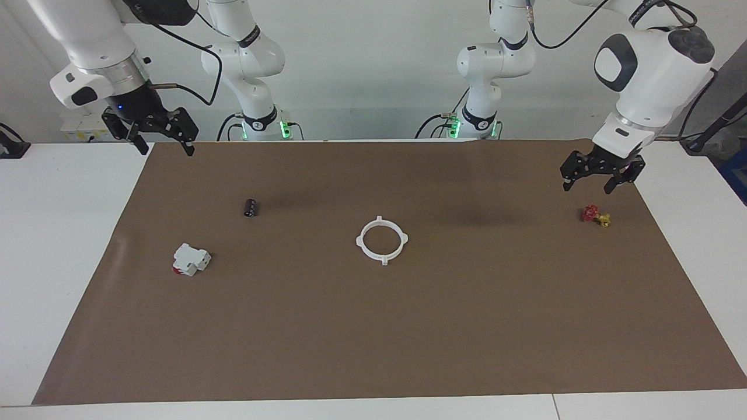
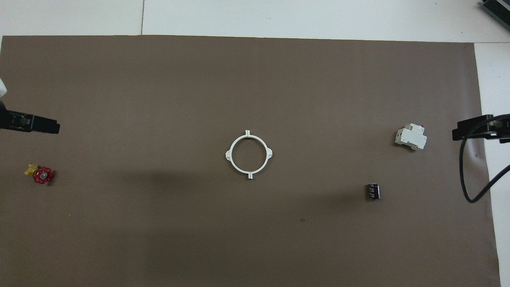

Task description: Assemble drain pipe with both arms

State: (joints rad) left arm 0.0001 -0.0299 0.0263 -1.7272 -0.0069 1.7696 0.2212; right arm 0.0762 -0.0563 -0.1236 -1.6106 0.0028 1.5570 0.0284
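The drain pipe [image 1: 373,255] lies flat on the middle of the brown mat [image 1: 373,338] as one closed white ring with small tabs around its rim. It also shows in the overhead view [image 2: 249,174]. My left gripper [image 1: 588,186] hangs open and empty in the air over the mat's edge at the left arm's end, above the spot beside the small valve. My right gripper [image 1: 166,149] hangs open and empty over the mat's edge at the right arm's end. Both are well apart from the ring. In the overhead view only a black finger of each shows, left [image 2: 44,126] and right [image 2: 472,129].
A small red-and-yellow valve [image 1: 595,216] lies near the left arm's end. A white blocky part with a red end [image 1: 190,259] and a small black cylinder [image 1: 251,207] lie toward the right arm's end. White table surrounds the mat.
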